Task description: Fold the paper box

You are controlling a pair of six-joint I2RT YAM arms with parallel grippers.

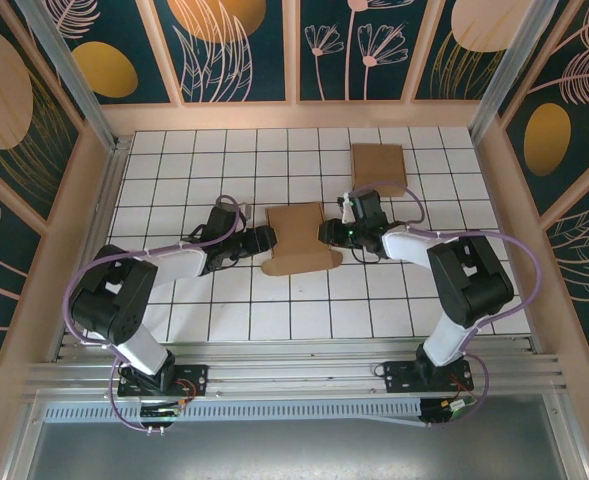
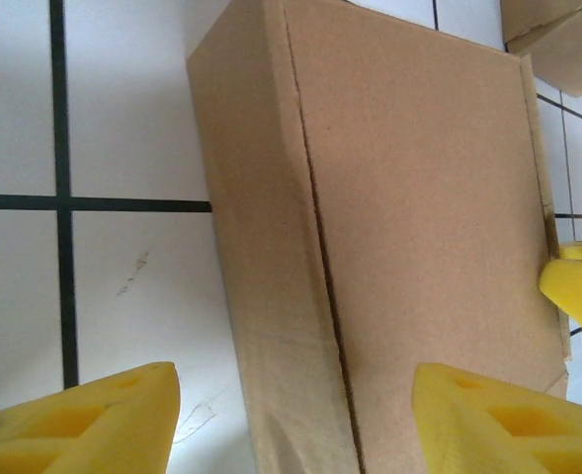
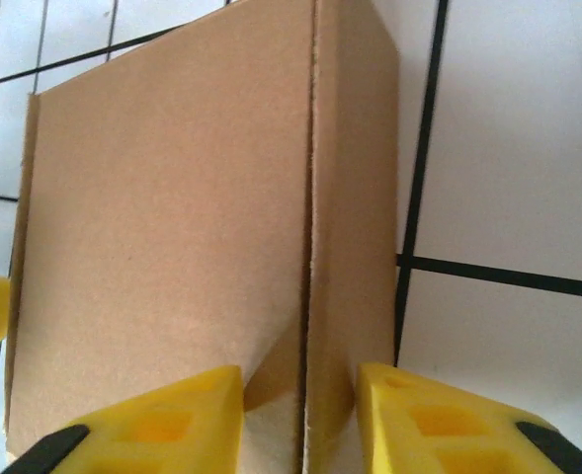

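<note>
Where the white gridded table (image 1: 174, 320) spans the overhead frame, the box (image 1: 299, 238) lies at centre, with a second cardboard piece (image 1: 378, 168) at upper right. Left gripper (image 1: 266, 238): jaws wide, straddling the box's left edge. Right gripper (image 1: 325, 234): jaws narrow around the raised right fold; whether they pinch it, cannot tell.

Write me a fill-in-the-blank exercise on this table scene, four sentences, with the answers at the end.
1. The paper box lies ____ the left gripper and the right gripper.
2. Besides it, ____ more cardboard piece lies on the table.
3. The table is white with black ____ lines.
4. In the left wrist view the gripper's fingers are ____ in colour.

Missing words: between; one; grid; yellow.
</note>
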